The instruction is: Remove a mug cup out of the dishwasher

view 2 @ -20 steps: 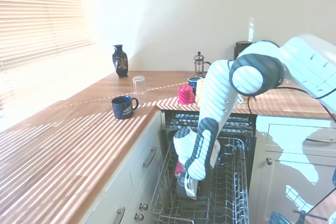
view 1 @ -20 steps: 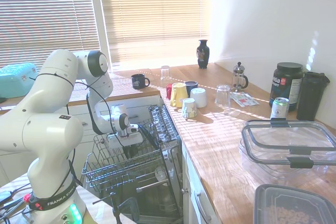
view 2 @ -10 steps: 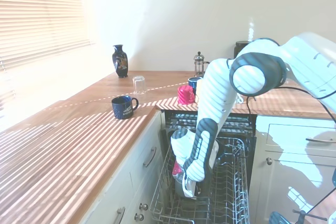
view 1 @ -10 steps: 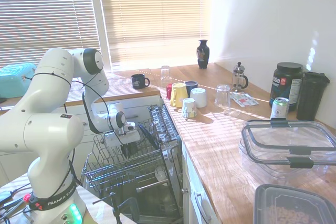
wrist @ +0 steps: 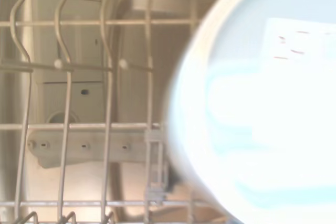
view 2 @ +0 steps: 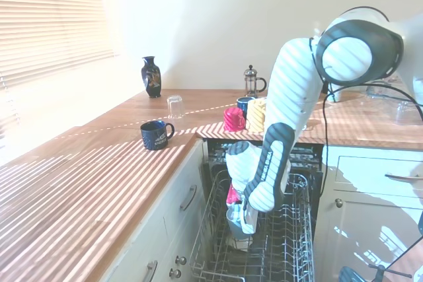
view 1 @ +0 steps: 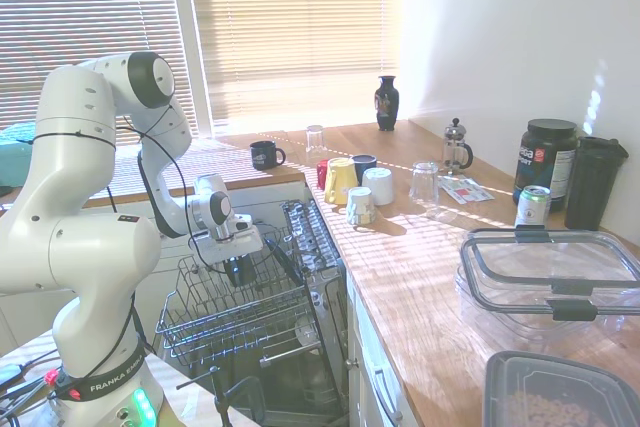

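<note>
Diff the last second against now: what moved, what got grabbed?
The gripper rose inside the rack of the dishwasher, carrying the mug cup up with it; the mug was already held low in the rack a second ago. The elbow swung higher. Cups, vase and containers on the counter stayed put.

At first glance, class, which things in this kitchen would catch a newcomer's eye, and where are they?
The big white arm bends down over the open dishwasher, its gripper holding a small dark mug cup inside the pulled-out wire rack. Behind it, a cluster of mugs, with a yellow mug among them, stands on the sunlit wooden counter. A dark vase stands by the window blinds.
</note>
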`<control>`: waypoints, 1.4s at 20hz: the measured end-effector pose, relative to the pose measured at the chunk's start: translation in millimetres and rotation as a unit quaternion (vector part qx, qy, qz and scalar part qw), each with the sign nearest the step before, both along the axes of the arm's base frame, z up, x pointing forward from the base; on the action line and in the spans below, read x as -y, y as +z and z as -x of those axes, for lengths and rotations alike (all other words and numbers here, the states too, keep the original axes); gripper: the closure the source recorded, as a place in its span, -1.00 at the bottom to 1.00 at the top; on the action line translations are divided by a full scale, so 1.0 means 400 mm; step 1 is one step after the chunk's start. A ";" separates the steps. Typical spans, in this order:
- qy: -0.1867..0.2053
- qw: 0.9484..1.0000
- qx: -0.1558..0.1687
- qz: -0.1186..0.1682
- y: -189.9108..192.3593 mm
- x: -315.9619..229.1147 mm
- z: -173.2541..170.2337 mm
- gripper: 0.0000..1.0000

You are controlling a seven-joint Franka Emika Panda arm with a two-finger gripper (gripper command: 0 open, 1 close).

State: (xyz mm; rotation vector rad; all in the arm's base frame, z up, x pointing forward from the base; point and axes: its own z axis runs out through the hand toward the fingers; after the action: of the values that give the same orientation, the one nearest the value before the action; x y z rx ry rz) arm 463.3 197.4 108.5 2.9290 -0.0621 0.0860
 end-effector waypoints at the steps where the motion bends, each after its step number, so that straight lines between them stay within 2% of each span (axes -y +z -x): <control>1: 0.000 1.000 0.004 0.001 0.030 -0.004 0.006 1.00; 8: -0.006 1.000 0.024 0.010 0.207 -0.025 0.047 1.00; 12: -0.021 0.999 0.038 -0.010 0.297 -0.040 0.047 1.00; 16: -0.048 0.996 0.062 -0.037 0.430 -0.020 0.028 1.00; 20: -0.096 0.990 0.078 -0.062 0.540 0.030 0.006 1.00; 28: -0.193 0.970 0.109 -0.096 0.696 0.253 -0.040 1.00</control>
State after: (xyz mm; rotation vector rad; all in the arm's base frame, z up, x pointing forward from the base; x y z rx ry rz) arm 479.1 96.1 386.7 3.0198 -0.7088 0.3572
